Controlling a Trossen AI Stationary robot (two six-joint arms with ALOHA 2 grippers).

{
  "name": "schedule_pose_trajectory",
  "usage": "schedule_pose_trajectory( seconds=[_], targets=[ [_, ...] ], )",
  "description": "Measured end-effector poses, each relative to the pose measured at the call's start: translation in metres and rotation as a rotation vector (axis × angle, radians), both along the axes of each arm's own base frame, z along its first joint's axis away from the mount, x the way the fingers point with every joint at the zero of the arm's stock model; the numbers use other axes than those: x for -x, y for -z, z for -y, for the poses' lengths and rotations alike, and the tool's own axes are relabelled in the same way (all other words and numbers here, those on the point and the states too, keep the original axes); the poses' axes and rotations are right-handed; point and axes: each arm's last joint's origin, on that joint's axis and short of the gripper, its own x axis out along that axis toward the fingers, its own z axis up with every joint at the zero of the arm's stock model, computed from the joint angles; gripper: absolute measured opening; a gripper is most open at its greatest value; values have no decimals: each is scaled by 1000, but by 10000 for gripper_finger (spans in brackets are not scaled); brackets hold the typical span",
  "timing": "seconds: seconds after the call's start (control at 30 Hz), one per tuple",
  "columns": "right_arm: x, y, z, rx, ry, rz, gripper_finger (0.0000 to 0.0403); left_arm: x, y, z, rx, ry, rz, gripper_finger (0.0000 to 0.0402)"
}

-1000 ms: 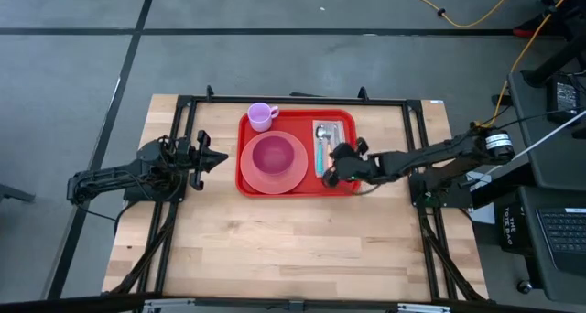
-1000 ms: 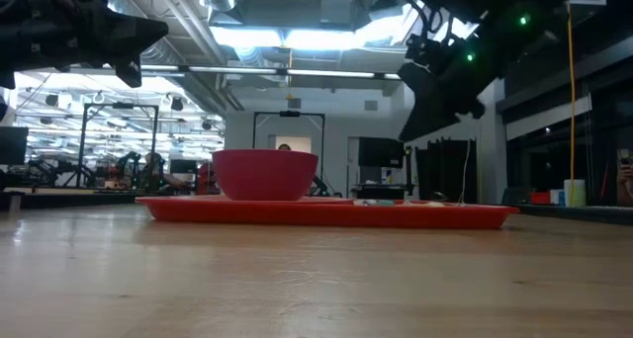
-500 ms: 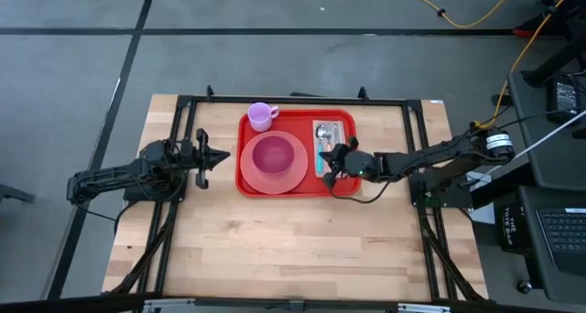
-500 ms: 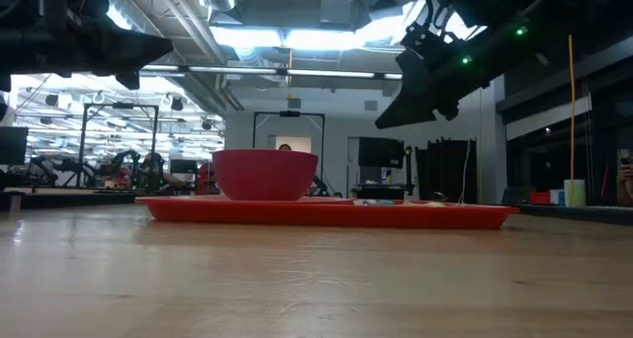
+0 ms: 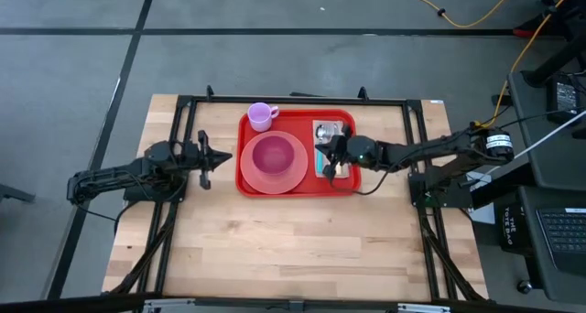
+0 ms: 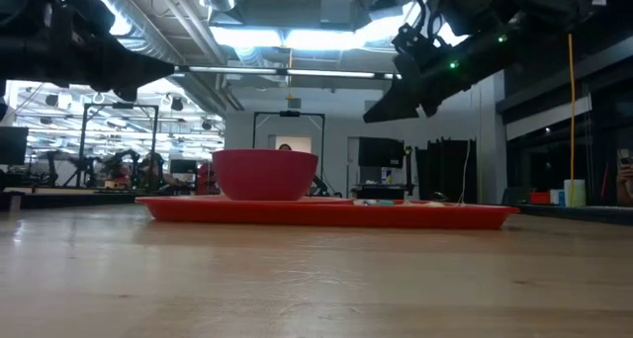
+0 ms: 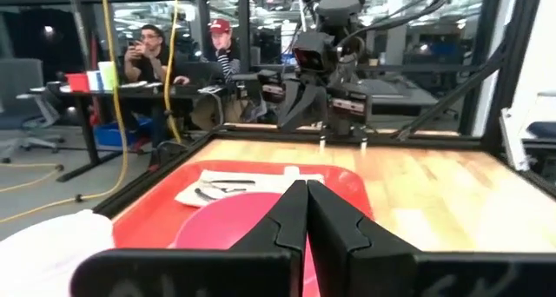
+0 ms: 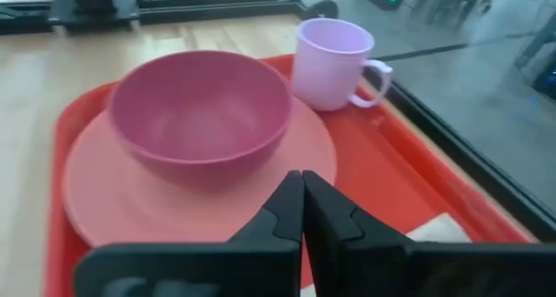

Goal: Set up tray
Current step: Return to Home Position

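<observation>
1. Noted right gripper [image 5: 327,152] lifted and swung closer to level than a second ago, per low view. From above, drifted slightly up and left, still over the napkin on the red tray [image 5: 295,119]. Left gripper [image 5: 223,157] shifted only slightly.
2. Checked right wrist view: fingers pressed together, nothing between them. Same on the left: tips closed and empty, hanging above the desk [image 5: 275,249] just left of the tray, apart from it.
3. Directly under right gripper: pale napkin lying flat in the tray's right part, teal-handled utensil [image 5: 320,169] along its left edge. Other cutlery mostly hidden by the arm from above; cannot count pieces.
4. Beside napkin: salmon plate [image 5: 249,172] with pink bowl [image 5: 273,156] sitting in its middle. Lilac cup [image 5: 262,116] upright on the tray, just beside the plate's rim.
5. Located tray flat on desk, mid-width, between the two arms, nearer the upper edge in the high view.
6. Judged setup essentially complete: every item seen sits on the tray, both grippers carry nothing.
7. Judged remaining work: draw right arm back clear of the tray to rest; left arm looks close to parked. Small risk only, clipping cup or bowl if the arm drops on retreat.
</observation>
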Motion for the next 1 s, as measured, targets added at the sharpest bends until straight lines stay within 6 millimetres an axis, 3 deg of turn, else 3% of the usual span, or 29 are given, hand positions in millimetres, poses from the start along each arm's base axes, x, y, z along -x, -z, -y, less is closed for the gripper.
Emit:
schedule_pose_trajectory(
  seconds=[0.17, 0.27, 0.57, 0.73, 1.0],
  targets=[
    [1, -1, 8, 26, 12, -3, 7, 0, 3, -2, -23, -72, -41, 3],
    [1, -3, 13, 41, -74, 60, 7, 1, 3, -3, -23, -94, -40, 3],
    [26, 13, 34, 68, -95, 190, 7, 1, 3, -3, 2, -110, -32, 4],
    [37, 11, 29, 81, -262, 204, 7, 1, 3, -3, 11, -110, -29, 4],
    [81, 6, 23, 52, -343, 302, 7, 1, 3, -3, 11, -108, -29, 4]
  ],
)
